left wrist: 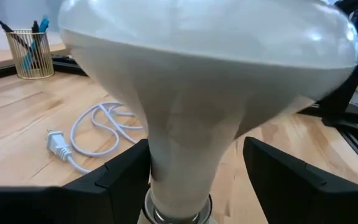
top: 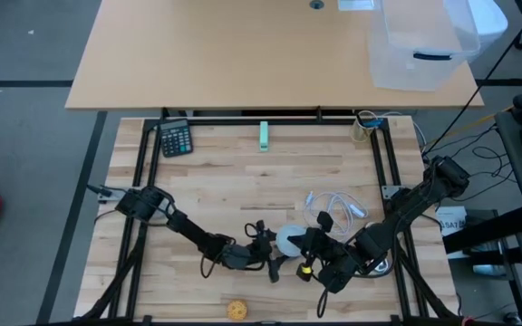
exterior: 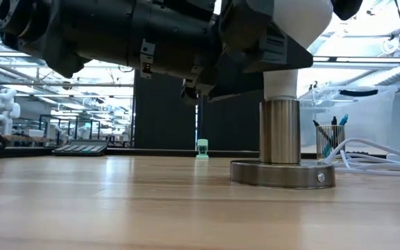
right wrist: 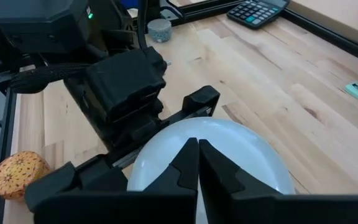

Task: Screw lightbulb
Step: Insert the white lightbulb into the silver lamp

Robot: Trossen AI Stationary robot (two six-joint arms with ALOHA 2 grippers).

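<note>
Low view only: lightbulb [exterior: 281, 85] in metal socket [exterior: 280, 142].

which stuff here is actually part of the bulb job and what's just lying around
In the job:
- lightbulb, standing in the metal socket base
- left gripper, fingers either side of the bulb's neck
- right gripper, shut, over the globe

Lying about:
- calculator
- green stapler
- white cord
- yellow ball
- pen cup

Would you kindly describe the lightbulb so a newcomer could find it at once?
Look at the near middle of the pale wooden table, where both dark arms meet. There the frosted white lightbulb stands in a metal socket base, unlike the loose yellowish ball nearby.
</note>
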